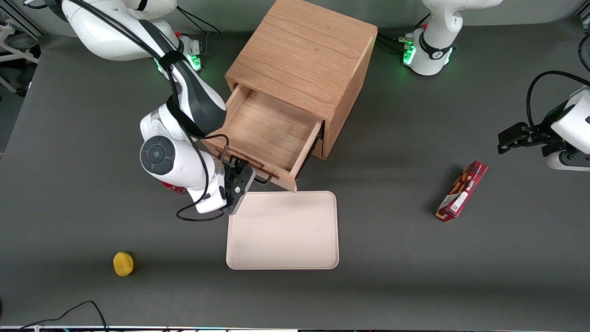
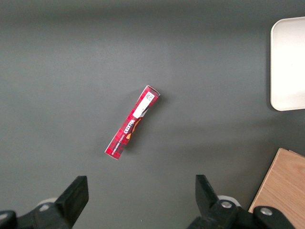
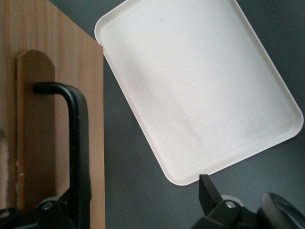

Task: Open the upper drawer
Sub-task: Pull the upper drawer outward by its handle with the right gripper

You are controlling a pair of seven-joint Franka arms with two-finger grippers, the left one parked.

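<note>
Drawer-pull step, judged near its end. Upper drawer [image 1: 269,138] of the light-oak cabinet [image 1: 304,55] stands well out from the cabinet front, bare wooden floor showing, nothing seen inside, front panel overhanging the desk [image 1: 392,230] and reaching nearly to the nearest edge of the cream tray [image 1: 283,230].

Gripper [image 1: 239,177] at the drawer's front panel, beside the thin black bar handle [image 3: 78,143]. From the right wrist view: fingers spread wide, one finger [image 3: 212,198] out over the tray edge, the other low against the handle bar; handle apparently lying inside the gap but not pinched, contact with the bar hard to confirm. Holding nothing, by that reading.

Judged next: little more travel needed, drawer already open enough to count. Calls for easing the fingers clear of the bar along the pull line, then lifting away without dragging the handle sideways or knocking the tray just under the wrist. Some risk of a fingertip catching the bar's bent end during retreat.

Elsewhere on the desk: red snack box [image 1: 462,191] toward the parked arm's end, also seen from the left wrist view [image 2: 132,121]; small yellow object [image 1: 123,263] toward the working arm's end, nearer the front camera than the tray.
</note>
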